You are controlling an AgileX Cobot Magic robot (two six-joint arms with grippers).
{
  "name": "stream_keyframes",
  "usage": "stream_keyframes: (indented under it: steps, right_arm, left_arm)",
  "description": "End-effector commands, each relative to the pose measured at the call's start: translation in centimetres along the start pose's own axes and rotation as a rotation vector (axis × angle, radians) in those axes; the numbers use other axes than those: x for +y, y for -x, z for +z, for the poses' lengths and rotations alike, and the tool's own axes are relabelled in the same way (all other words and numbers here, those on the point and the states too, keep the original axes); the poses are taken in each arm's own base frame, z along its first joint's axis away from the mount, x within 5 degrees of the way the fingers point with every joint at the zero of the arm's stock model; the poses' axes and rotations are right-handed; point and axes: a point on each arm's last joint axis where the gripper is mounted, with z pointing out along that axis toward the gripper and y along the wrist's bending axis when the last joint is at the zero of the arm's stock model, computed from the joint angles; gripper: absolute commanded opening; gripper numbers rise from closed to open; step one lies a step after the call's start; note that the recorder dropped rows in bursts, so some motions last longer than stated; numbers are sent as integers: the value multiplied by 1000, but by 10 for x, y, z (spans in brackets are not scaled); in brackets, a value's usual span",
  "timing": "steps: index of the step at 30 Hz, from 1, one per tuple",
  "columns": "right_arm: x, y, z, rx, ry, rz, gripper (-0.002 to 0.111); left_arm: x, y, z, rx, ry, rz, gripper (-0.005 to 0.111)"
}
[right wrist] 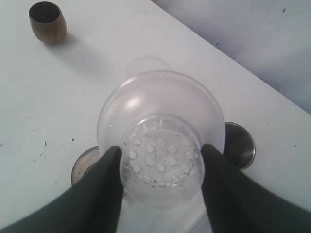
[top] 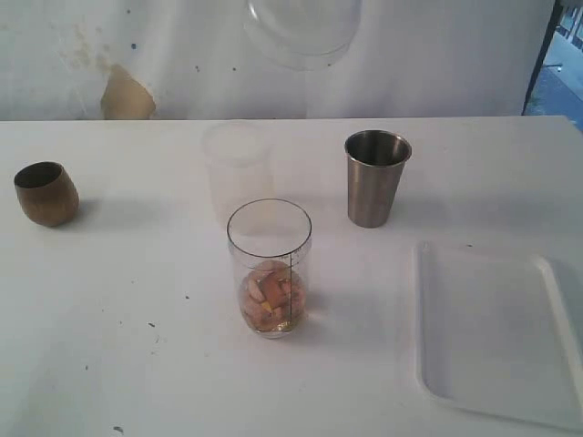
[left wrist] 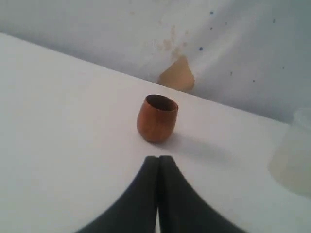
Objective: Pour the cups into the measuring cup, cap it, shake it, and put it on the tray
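exterior view: a white desk [top: 137, 364] carries the things. the measuring cup [top: 269, 269] stands upright near the middle, uncapped, with orange and pink pieces [top: 271, 296] lying in its bottom. just behind it stands a frosted cup [top: 239, 168], apart from it. the steel tumbler [top: 376, 177] stands upright behind and to the right of the measuring cup. the brown cup [top: 46, 193] sits well apart at the far left, standing upright. the tray [top: 496, 332] lies flat at the right front with nothing on it. at the top edge a clear lid [top: 301, 32] hangs in the air above the back of the desk; what holds it is out of this view. a tan patch [top: 126, 94] marks the white backdrop [top: 437, 55].

left wrist view: the left fingers [left wrist: 159, 167] are pressed together with nothing between them, above bare desk. the brown cup [left wrist: 157, 118] stands ahead of the fingertips, not touching them. the frosted cup [left wrist: 294, 155] shows blurred at the edge.

right wrist view: the right fingers [right wrist: 108, 187] stand partly open and grip the clear lid [right wrist: 160, 97] on two sides of its studded round neck, the dome pointing away from the camera. past the lid lie the brown cup [right wrist: 47, 22], the frosted cup [right wrist: 143, 65], and a shiny rim that looks like the steel tumbler [right wrist: 240, 145]. another round rim on the other side is too hidden to name.
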Motion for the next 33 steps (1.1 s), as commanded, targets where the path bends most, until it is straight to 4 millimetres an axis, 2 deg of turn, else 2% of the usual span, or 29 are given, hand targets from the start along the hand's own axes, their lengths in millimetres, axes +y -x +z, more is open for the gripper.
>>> stream_keyframes:
  steps: [1, 6, 9, 11, 14, 21, 25, 29, 33]
  right_arm:
    - [-4, 0, -4, -15, -7, 3, 0]
    - [-4, 0, -4, -15, -5, 4, 0]
    - [-1, 0, -4, -15, 26, 14, 0]
    - [3, -2, -2, -8, 61, 4, 0]
    - [8, -9, 9, 38, 83, 0, 0]
    - [13, -26, 36, 146, 75, -26, 0]
    - [22, -31, 62, 215, 119, -20, 0]
    - [39, -38, 88, 290, 162, -41, 0]
    - [63, -45, 95, 325, 200, -95, 0]
  left_arm:
    - [1, -2, 0, 2, 5, 201, 0]
    - [1, -2, 0, 3, 5, 384, 0]
    - [1, -2, 0, 3, 3, 370, 0]
    - [1, -2, 0, 7, 3, 292, 0]
    - [1, -2, 0, 6, 3, 196, 0]
    - [1, -2, 0, 6, 3, 201, 0]
    - [1, -2, 0, 6, 3, 201, 0]
    - [1, -2, 0, 6, 3, 201, 0]
    - [1, -2, 0, 6, 3, 201, 0]
